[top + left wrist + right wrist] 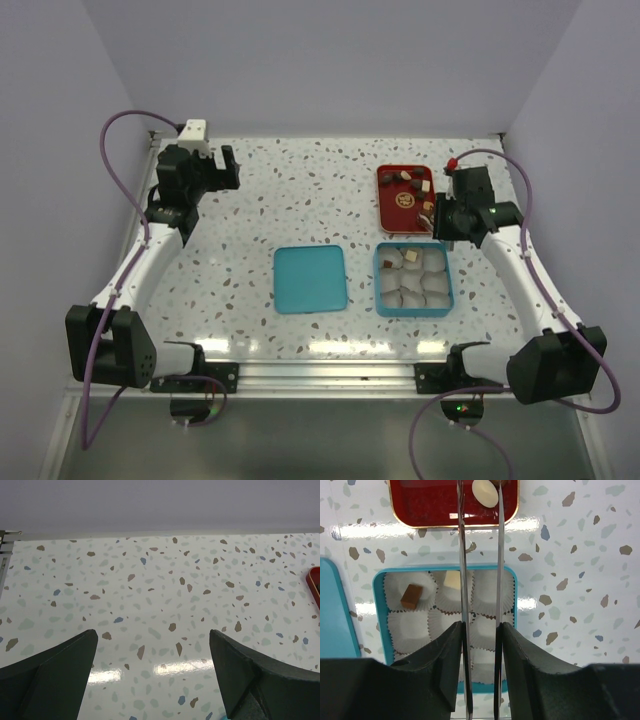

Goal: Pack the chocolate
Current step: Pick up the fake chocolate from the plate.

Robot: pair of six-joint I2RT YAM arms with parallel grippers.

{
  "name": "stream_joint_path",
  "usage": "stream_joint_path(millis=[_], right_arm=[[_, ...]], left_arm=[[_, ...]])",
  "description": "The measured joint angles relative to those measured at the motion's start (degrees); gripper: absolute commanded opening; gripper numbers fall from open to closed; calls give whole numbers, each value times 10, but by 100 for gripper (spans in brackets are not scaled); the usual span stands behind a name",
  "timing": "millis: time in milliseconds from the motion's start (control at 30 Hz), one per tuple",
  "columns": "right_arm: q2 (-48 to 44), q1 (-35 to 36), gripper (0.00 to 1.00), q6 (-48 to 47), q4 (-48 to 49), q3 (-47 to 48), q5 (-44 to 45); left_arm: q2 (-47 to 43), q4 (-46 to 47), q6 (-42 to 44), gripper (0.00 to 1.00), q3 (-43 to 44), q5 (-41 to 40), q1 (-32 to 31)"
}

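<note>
Two claws show from above, well apart. The left claw [230, 168] sits idle at the upper left of the counter [300, 200]. The right claw [436, 212] is at the lower right edge of the one red tray [385, 212], just above the one teal box [378, 285]. One teal lid [311, 279] lies left of the box. Most of the chocolate [402, 178] is on the tray, roughly ten pieces, though they are too small to count surely. Nine paper cups [435, 297] fill the box, three rows of three.

Left wrist view: that claw [152, 675] is spread wide with nothing between its fingers. Below it is only speckled counter, with a sliver of the tray [315, 587] at the right edge.

Right wrist view: the thin fingers [462, 555] stand a narrow gap apart, with one round cream piece [485, 492] between them near the tray's lower rim. Whether they pinch it I cannot tell. Two pieces lie in the box: one brown square [411, 596] in the upper-left cup and one cream square [452, 580] in the cup beside it.

My worry is that a round piece on such slim fingers could slip or roll off on the way across, or land in a cup already taken. Coming down too low would crush the paper.
</note>
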Motion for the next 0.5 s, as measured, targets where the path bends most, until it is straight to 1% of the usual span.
stream_joint_path(millis=[500], right_arm=[[2,0,40,6,-8,-26,-2]], left_arm=[[0,0,0,100,0,0,0]])
